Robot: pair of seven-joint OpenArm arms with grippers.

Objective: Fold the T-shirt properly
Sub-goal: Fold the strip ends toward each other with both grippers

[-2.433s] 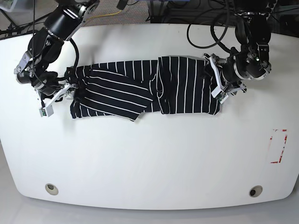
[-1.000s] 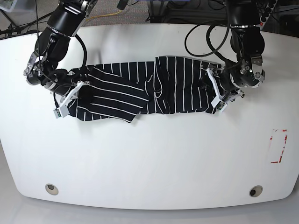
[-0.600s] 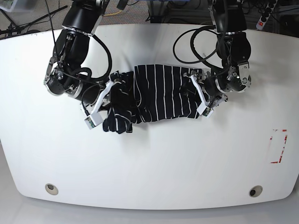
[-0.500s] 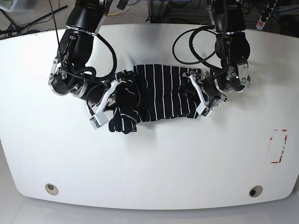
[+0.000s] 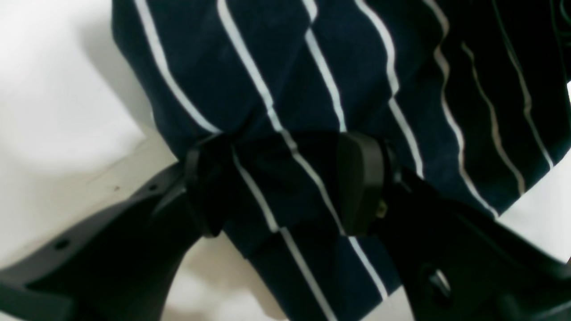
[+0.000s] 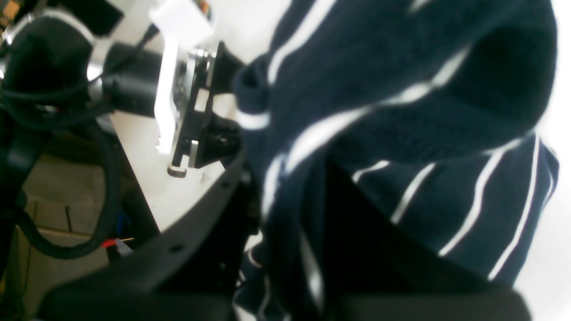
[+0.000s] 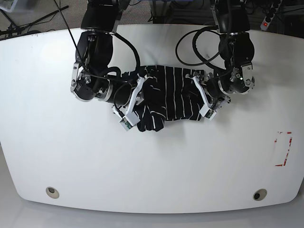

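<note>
The T-shirt, black with thin white stripes, lies bunched in a short heap at the middle of the white table. My left gripper sits at its right end. In the left wrist view that gripper is part open over the striped fabric. My right gripper is at the shirt's left end, with fabric heaped over it. In the blurred right wrist view the shirt drapes over that gripper, which is shut on it. The left arm's gripper shows there too.
A red-marked rectangle lies near the table's right edge. Two round holes sit near the front edge. Cables and arm bases crowd the back edge.
My right gripper has carried the shirt's left end to the right, toward the left gripper. The spread-out shirt has become a short bunched heap. The left gripper moved slightly inward, then held.
</note>
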